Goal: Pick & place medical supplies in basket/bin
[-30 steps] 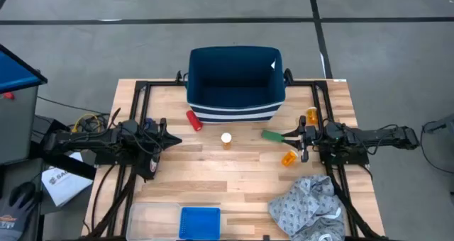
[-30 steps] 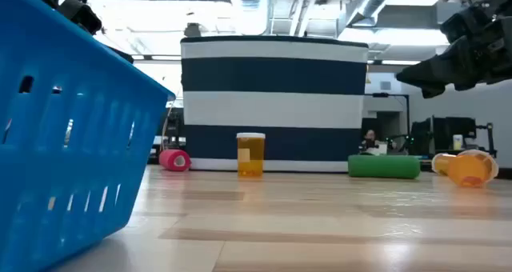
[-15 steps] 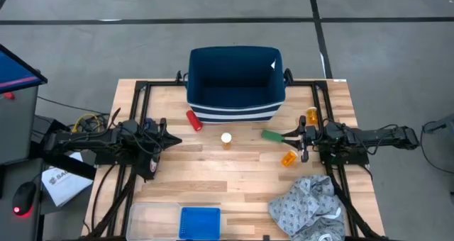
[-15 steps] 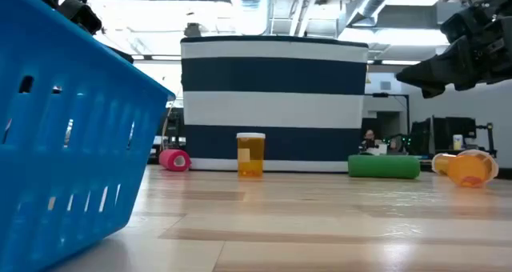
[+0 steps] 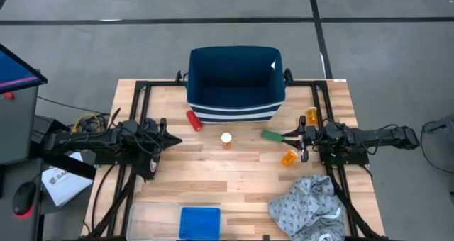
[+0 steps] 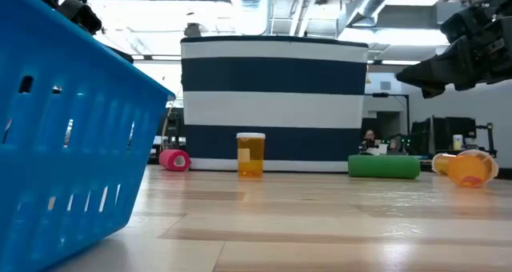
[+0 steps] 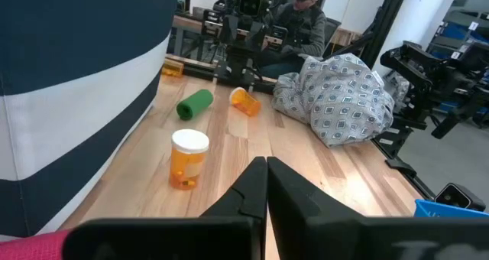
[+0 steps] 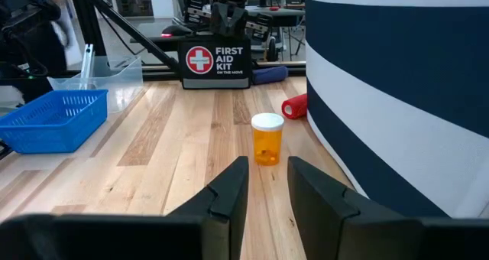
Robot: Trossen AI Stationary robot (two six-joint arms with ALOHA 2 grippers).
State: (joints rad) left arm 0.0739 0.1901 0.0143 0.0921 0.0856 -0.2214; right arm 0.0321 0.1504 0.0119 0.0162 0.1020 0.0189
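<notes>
A white-capped orange pill bottle (image 5: pixel 226 139) stands upright mid-table, in front of the navy white-striped tub (image 5: pixel 235 85). A red cylinder (image 5: pixel 194 120) lies at the tub's left corner. A green oblong piece (image 5: pixel 272 135) and two orange bottles (image 5: pixel 289 158) (image 5: pixel 311 116) lie at the right. The small blue basket (image 5: pixel 200 221) sits at the near edge. My left gripper (image 5: pixel 174 141) is shut and empty at mid-left, above the table. My right gripper (image 5: pixel 287 137) is open and empty. It hangs above the green piece's right end, well clear of the table in the low view (image 6: pixel 436 68).
A patterned grey cloth (image 5: pixel 308 205) lies bunched at the near right corner. A clear tray (image 5: pixel 152 220) lies beside the blue basket. A first aid kit (image 8: pixel 214 65) stands on the table's left side. Bare wood lies between the white-capped bottle and the basket.
</notes>
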